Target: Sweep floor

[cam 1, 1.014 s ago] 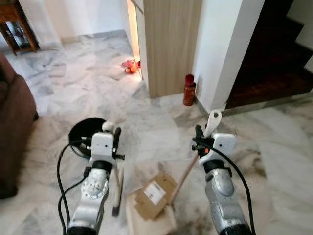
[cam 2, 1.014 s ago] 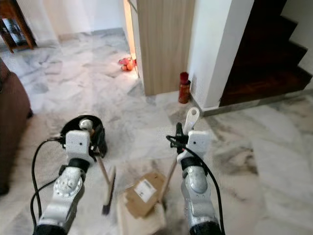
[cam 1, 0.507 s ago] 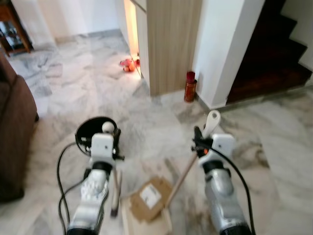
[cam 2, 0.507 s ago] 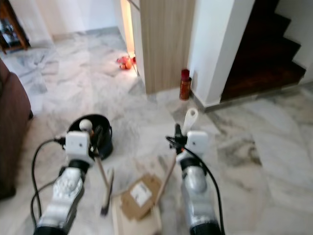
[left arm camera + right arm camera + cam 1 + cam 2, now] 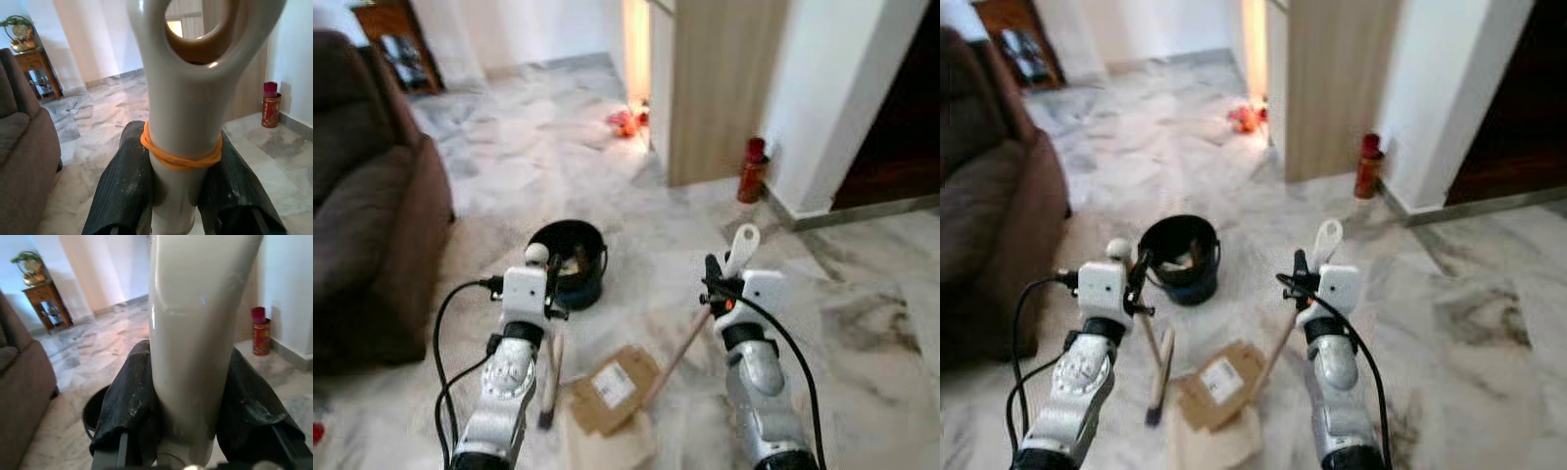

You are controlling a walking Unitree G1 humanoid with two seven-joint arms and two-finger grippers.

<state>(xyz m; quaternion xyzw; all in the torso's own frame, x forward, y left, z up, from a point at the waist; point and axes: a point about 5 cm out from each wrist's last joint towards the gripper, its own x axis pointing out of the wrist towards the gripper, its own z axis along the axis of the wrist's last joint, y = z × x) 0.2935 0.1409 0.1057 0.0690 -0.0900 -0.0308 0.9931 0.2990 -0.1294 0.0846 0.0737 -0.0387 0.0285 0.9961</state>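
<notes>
My left gripper [image 5: 549, 282] is shut on the upright handle of a hand brush [image 5: 548, 377], whose dark bristle head rests on the marble floor. My right gripper [image 5: 713, 281] is shut on the long handle of a cream dustpan [image 5: 607, 443]; the handle's white end with a hole [image 5: 741, 246] sticks up above it. A flattened cardboard piece [image 5: 613, 388] lies on the pan. A black bucket [image 5: 592, 240] stands just beyond the left gripper. In both wrist views black fingers [image 5: 124, 193] [image 5: 128, 406] clamp a cream handle, one with an orange band [image 5: 178, 155].
A brown sofa [image 5: 367, 215] fills the left side. Ahead stand a wooden cabinet end [image 5: 715, 88] and a white wall corner [image 5: 832, 98] with a red canister [image 5: 751, 171] at its foot. Red-orange items [image 5: 625, 120] lie on the floor farther back.
The camera has swung left: more of the sofa has come into view, the stairs have slid off to the right, and the bucket sits nearer the centre. Both grippers keep their holds.
</notes>
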